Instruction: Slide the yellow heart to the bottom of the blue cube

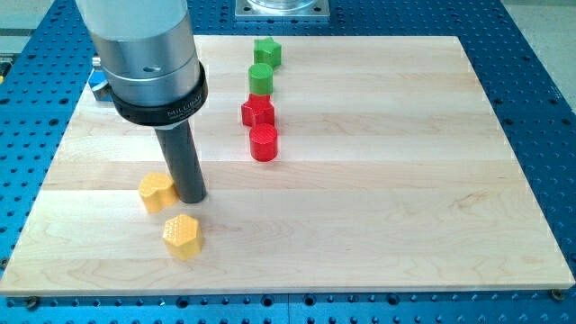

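The yellow heart [156, 192] lies on the wooden board [378, 198] at the lower left. My tip [191, 197] stands right against the heart's right side. A small piece of the blue cube [96, 85] shows at the board's upper left edge; the arm's grey body hides the rest of it. The heart is well below the cube in the view and a little to its right.
A yellow hexagonal block [183, 236] lies just below my tip. A column of blocks stands at top centre: a green star [266, 52], a green cylinder [261, 79], a red block [258, 112] and a red cylinder [264, 142].
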Motion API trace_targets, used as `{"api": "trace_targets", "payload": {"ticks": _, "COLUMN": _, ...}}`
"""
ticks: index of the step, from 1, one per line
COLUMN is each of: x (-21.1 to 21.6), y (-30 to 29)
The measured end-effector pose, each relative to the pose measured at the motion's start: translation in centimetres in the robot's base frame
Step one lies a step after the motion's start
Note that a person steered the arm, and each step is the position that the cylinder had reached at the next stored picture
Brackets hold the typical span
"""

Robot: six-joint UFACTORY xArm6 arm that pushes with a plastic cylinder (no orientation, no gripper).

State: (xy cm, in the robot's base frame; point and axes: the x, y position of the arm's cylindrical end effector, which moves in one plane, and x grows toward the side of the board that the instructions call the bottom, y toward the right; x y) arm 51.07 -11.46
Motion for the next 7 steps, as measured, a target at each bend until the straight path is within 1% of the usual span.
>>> {"api": "trace_targets", "payload": {"ticks": 2, "x": 1.2, "y": -1.3}}
{"api": "trace_targets", "payload": {"ticks": 3, "x": 0.1, "y": -3.8}}
{"api": "trace_targets", "payload": {"ticks": 4, "x": 2.0, "y": -2.6}}
{"api": "trace_targets", "payload": {"ticks": 5, "x": 1.3, "y": -5.6}}
{"api": "trace_targets", "payload": {"ticks": 6, "x": -1.1, "y": -10.0}}
{"api": "trace_targets", "payload": {"ticks": 7, "x": 2.5, "y": -9.9}}
